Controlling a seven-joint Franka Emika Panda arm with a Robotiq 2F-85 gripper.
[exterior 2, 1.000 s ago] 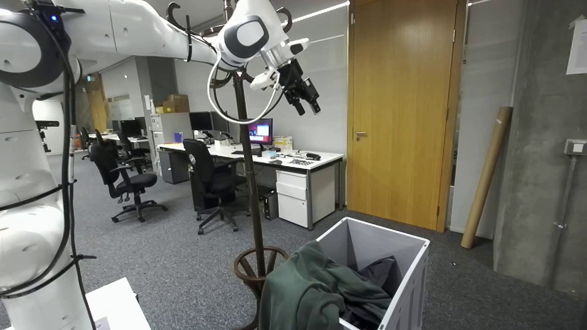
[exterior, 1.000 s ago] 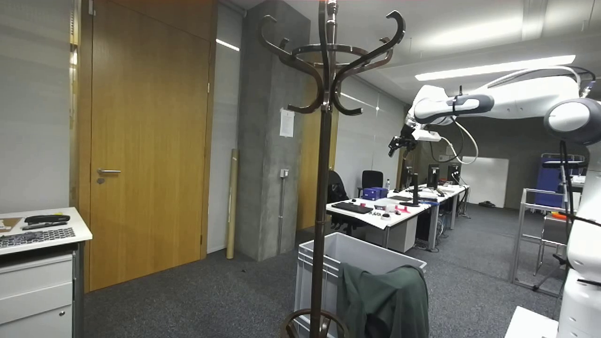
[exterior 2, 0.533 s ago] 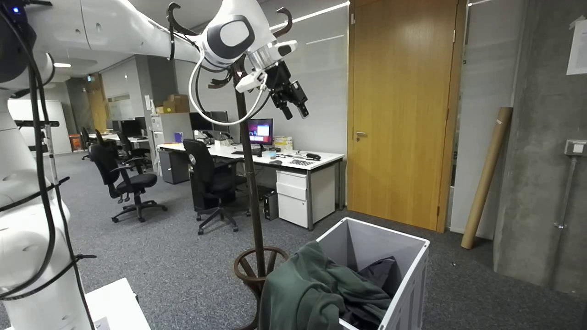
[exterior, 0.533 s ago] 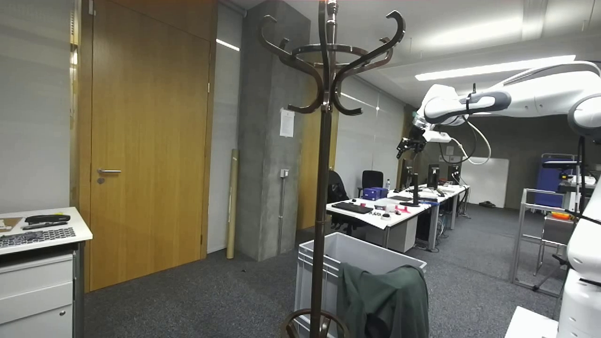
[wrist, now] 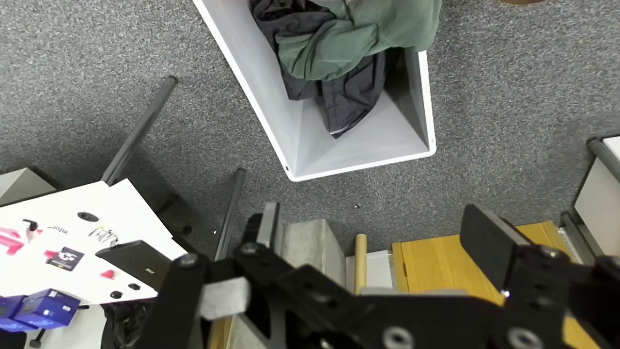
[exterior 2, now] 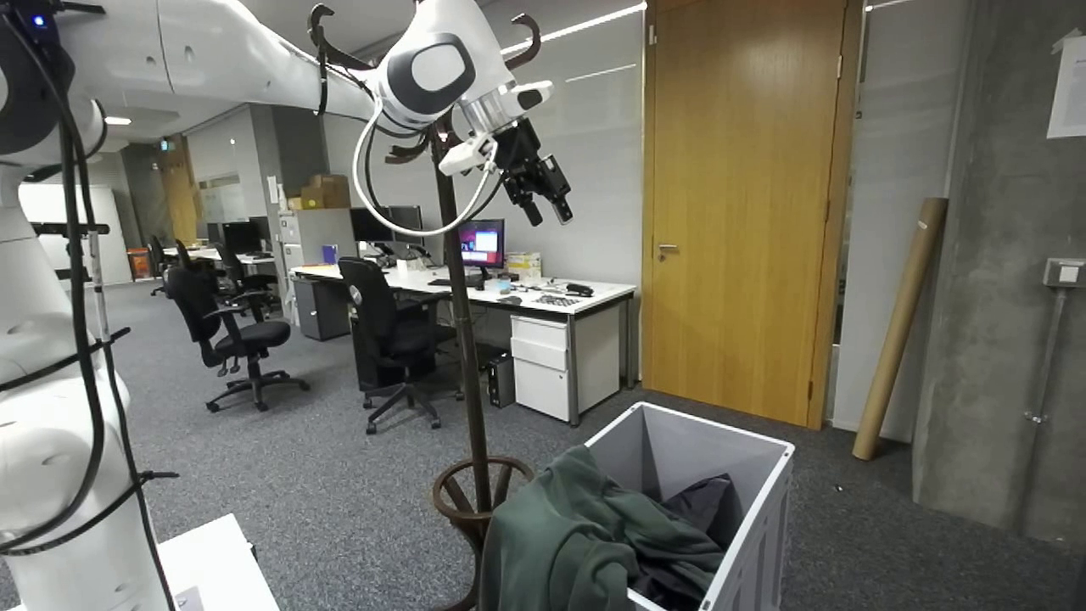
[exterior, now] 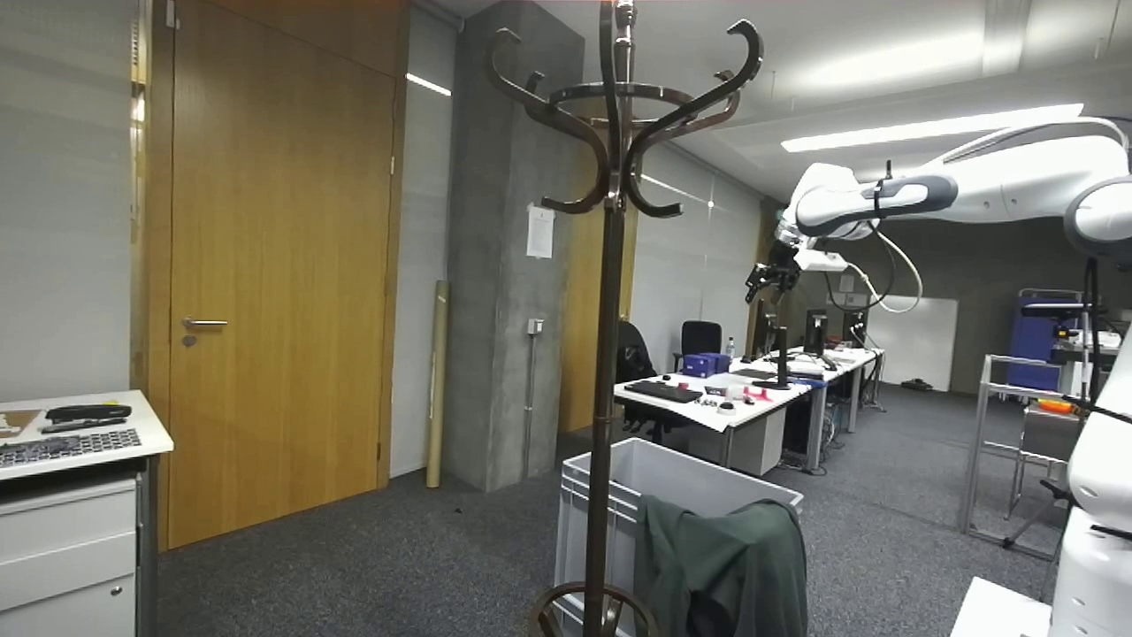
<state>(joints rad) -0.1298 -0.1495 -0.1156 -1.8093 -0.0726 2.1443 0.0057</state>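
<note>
My gripper (exterior 2: pixel 550 212) is open and empty, held high in the air and tilted downward; it also shows in an exterior view (exterior: pixel 766 285). In the wrist view its fingers (wrist: pixel 372 215) are wide apart with nothing between them. Below stands a grey plastic crate (exterior 2: pixel 768 488), also in the wrist view (wrist: pixel 361 167). A dark green garment (exterior 2: pixel 585 526) hangs over the crate's rim and partly lies inside, also in the wrist view (wrist: pixel 339 53). A dark garment (wrist: pixel 351 94) lies under it in the crate. The gripper touches nothing.
A brown coat stand (exterior: pixel 606 354) with curved hooks rises beside the crate, close to the arm in an exterior view (exterior 2: pixel 465 356). Desks (exterior: pixel 752 398) and a drawer unit (exterior 2: pixel 543 365) stand around. A cardboard tube (exterior 2: pixel 901 331) leans near a concrete pillar (exterior: pixel 517 292) and a wooden door (exterior 2: pixel 738 212).
The arm has drawn back toward its base, with the gripper slightly lower. In the last half second it has shifted only a little. Gripper still open; crate and garments unmoved.
</note>
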